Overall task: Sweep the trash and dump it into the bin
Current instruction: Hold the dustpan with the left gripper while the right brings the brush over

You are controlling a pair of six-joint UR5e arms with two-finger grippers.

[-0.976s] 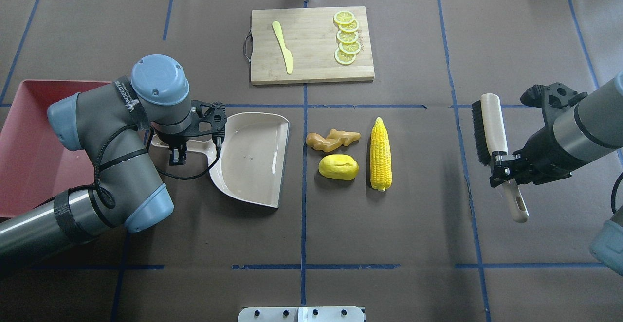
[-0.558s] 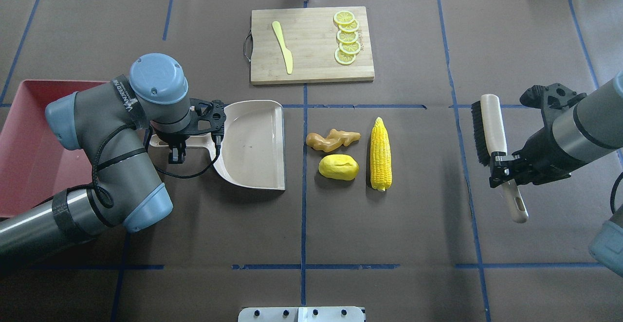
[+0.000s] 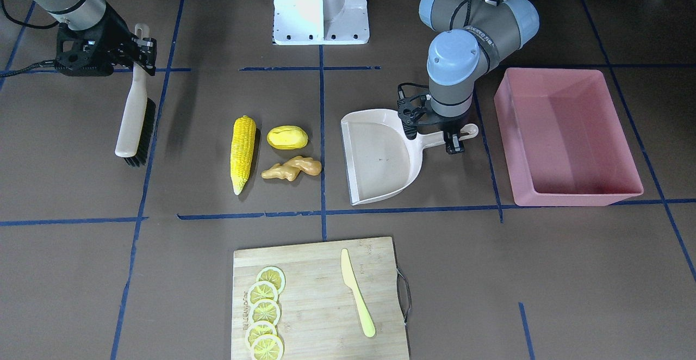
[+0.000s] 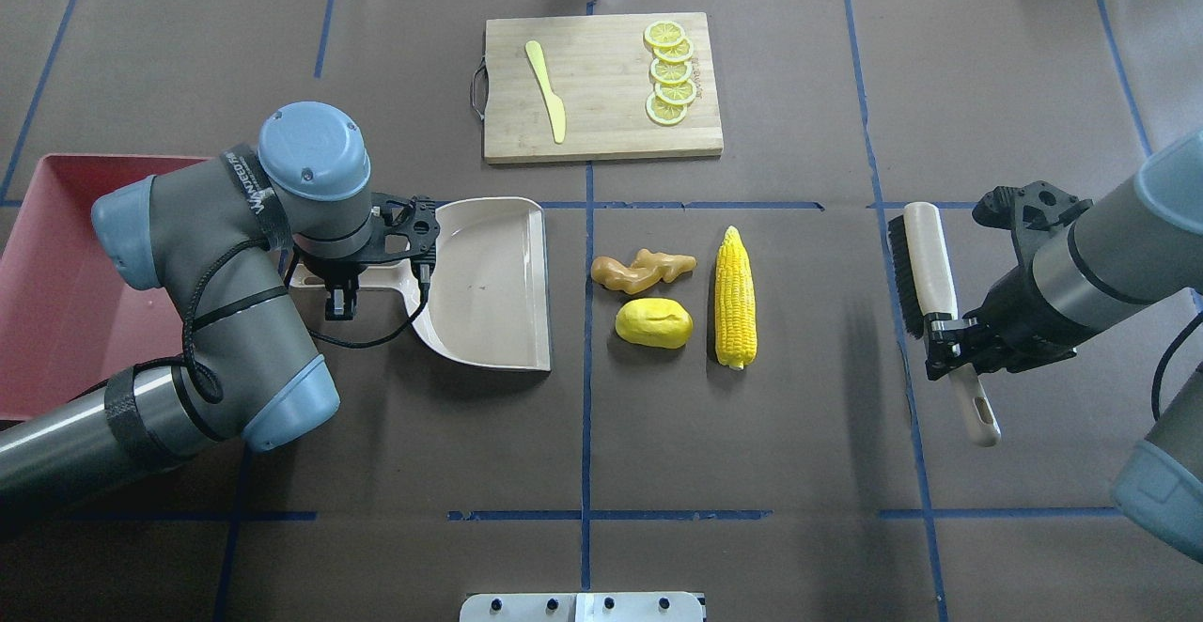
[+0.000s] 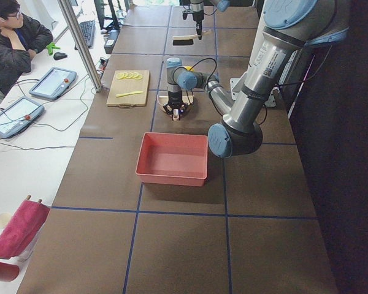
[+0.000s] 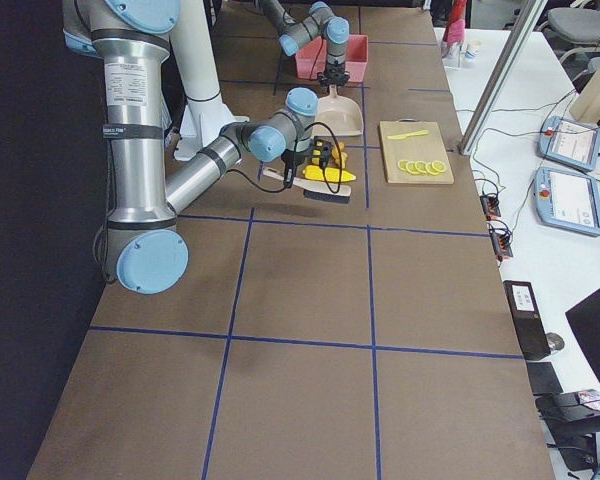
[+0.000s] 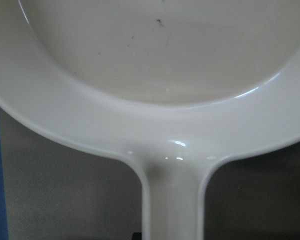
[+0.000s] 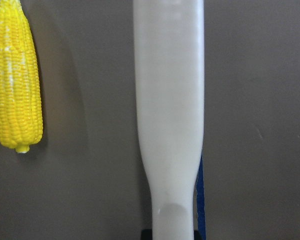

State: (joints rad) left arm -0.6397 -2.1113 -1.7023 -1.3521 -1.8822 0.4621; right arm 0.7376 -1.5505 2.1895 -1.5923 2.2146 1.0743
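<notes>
Sweep step pending: corn cob (image 4: 735, 298), potato lump (image 4: 654, 323) and ginger root (image 4: 644, 270) lay on counter (image 4: 658, 434) between dustpan (image 4: 489, 284), handle clamped by left end effector (image 3: 437, 131), and brush (image 4: 926, 265), clamped by right end effector (image 4: 945, 335). Pink bin (image 3: 560, 126) sat beyond dustpan. Next likely: brush lowered behind corn.

Bright, even room light, soft shadows.
The long yellow corn cob (image 4: 735, 298) and beige plastic dustpan (image 4: 489, 284) cast short, soft shadows; small glare spots dot the dustpan's neck in the slightly soft left wrist view.
</notes>
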